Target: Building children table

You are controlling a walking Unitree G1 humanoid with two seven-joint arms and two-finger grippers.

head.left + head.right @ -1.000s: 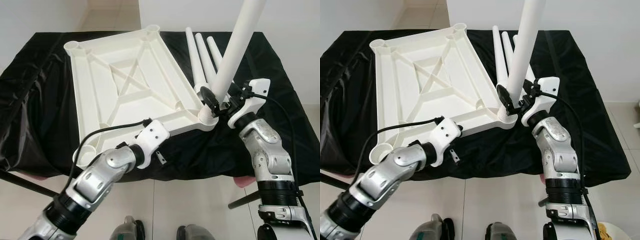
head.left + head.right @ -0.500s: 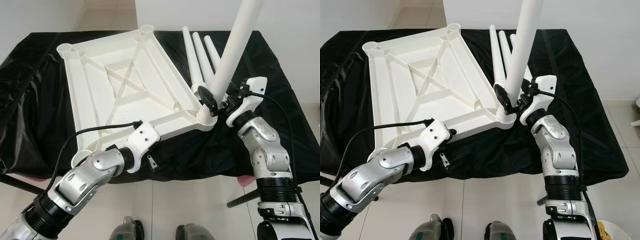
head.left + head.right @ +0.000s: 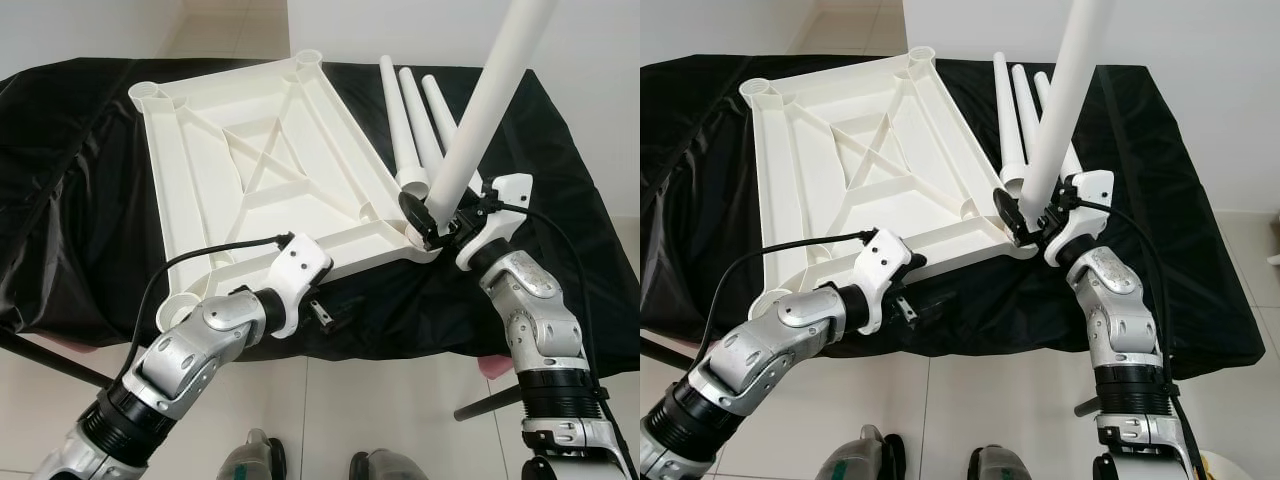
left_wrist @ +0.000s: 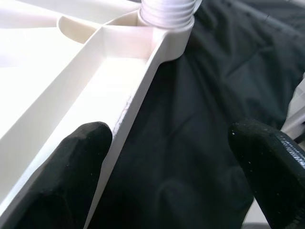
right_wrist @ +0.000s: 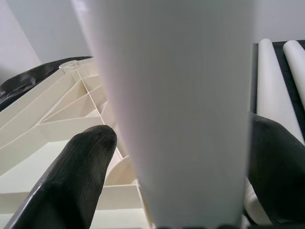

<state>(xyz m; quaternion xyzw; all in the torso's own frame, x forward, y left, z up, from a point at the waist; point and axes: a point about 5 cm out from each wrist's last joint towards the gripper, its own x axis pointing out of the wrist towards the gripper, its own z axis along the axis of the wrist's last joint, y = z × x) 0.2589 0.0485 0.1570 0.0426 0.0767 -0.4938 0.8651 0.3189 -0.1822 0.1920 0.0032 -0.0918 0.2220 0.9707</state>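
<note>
At the near right corner socket of the upturned white tabletop (image 3: pixel 260 170), the right claw (image 3: pixel 440 222) stands open around the leaning table leg (image 3: pixel 480 110) for threading, while the left claw (image 3: pixel 318 300), fingers apart, straddles the near rim, probably bracing it.

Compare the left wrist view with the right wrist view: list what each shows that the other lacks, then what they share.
Left wrist view alone: the threaded end of the leg seated in the corner socket of the tabletop and the left gripper, open at the tabletop's edge.

Right wrist view alone: the leg's smooth shaft between the right gripper's fingers, plus spare legs lying on the cloth.

Both: the white upturned tabletop and its ribs, and the black cloth.
</note>
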